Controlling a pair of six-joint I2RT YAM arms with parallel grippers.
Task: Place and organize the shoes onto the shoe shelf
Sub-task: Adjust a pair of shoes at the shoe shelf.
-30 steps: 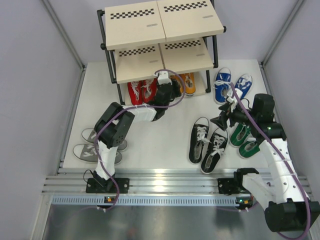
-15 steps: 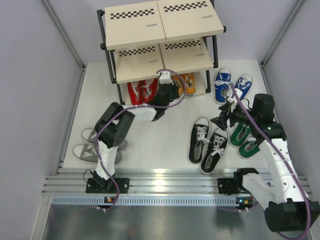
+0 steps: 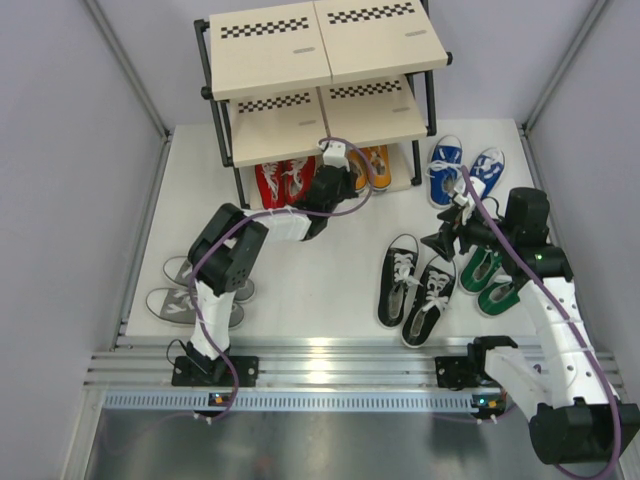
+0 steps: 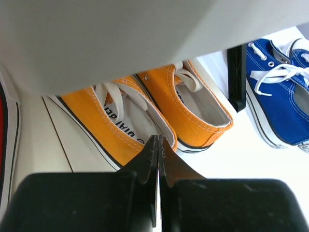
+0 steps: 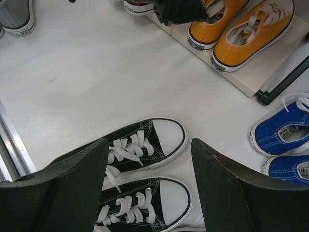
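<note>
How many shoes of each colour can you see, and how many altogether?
Red shoes: 2
Orange shoes: 2
Blue shoes: 2
Green shoes: 2
Black shoes: 2
Grey shoes: 2
Total: 12

Left pincer (image 4: 158,145) has closed: its fingers stood apart a second ago and now meet tip to tip, nothing visible between them. They sit at the heels of the orange sneakers (image 4: 192,124) on the shoe shelf (image 4: 43,140) bottom board. The wrist has nudged slightly toward the table's right edge.
</note>
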